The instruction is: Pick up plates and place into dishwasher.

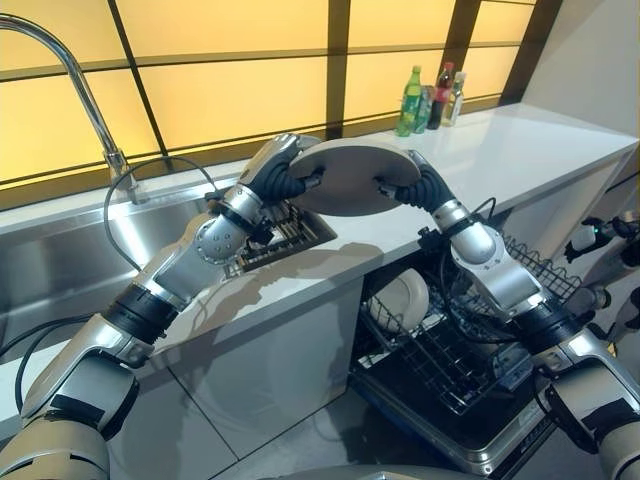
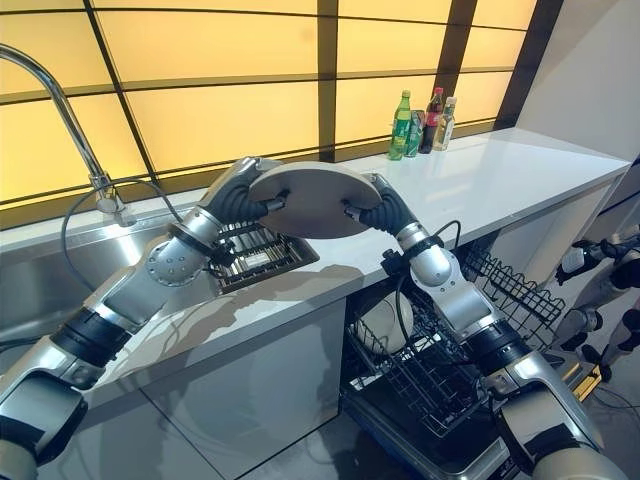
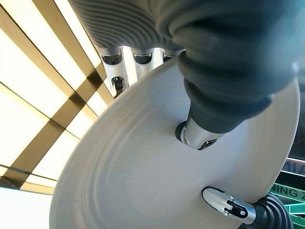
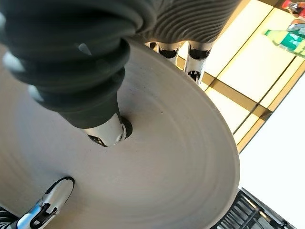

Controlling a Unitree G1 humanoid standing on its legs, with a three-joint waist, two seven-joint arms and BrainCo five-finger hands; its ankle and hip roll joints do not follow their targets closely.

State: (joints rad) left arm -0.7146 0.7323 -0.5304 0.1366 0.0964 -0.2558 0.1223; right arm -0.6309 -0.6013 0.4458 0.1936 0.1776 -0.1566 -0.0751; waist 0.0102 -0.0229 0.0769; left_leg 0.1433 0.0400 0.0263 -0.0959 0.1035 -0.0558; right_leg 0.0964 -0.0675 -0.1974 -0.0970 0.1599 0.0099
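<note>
Left robot hand (image 1: 283, 176) pinches one rim of the grey plate (image 1: 352, 175), thumb under, fingers over the top. The plate hangs tilted in the air above the white tabletop (image 1: 520, 150), over the dark drain rack (image 1: 290, 232) beside the sink (image 1: 60, 260). Right robot hand (image 1: 412, 185) grips the opposite rim. Below the front edge, the open dishwasher rack (image 1: 440, 360) holds a white dish (image 1: 400, 298). Bottles (image 1: 430, 98) stand at the back edge.
</note>
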